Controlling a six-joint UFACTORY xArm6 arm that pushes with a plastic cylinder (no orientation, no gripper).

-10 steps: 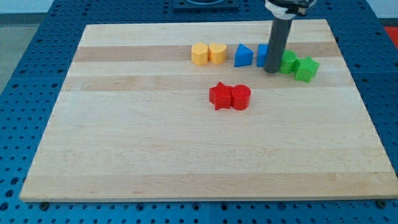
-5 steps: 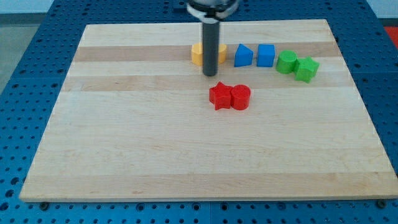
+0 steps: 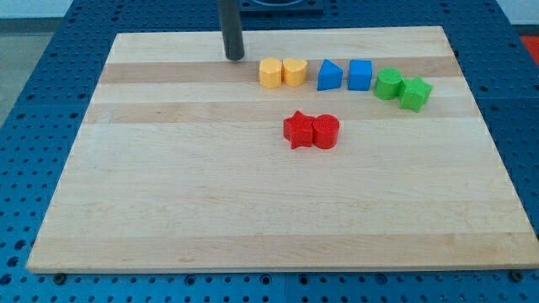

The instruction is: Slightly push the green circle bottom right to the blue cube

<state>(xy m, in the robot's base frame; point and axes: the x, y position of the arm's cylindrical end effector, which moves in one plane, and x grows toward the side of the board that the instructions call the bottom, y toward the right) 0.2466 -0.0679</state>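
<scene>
The green circle (image 3: 388, 84) lies near the view's top right, touching the green star (image 3: 414, 93) on its right. The blue cube (image 3: 360, 75) sits just left of the green circle, a small gap between them. My tip (image 3: 234, 57) stands near the view's top, left of the whole row of blocks and far from the green circle and the blue cube. It touches no block.
A blue triangle-like block (image 3: 329, 76) sits left of the blue cube. A yellow hexagon (image 3: 270, 73) and a yellow heart (image 3: 294, 71) touch each other further left. A red star (image 3: 297, 130) and a red cylinder (image 3: 326, 132) touch mid-board. The wooden board (image 3: 168, 210) rests on a blue perforated table.
My tip has moved from beside the blue cube and green circle leftward along the row, then up to the view's top left of the yellow blocks. No block has visibly moved.
</scene>
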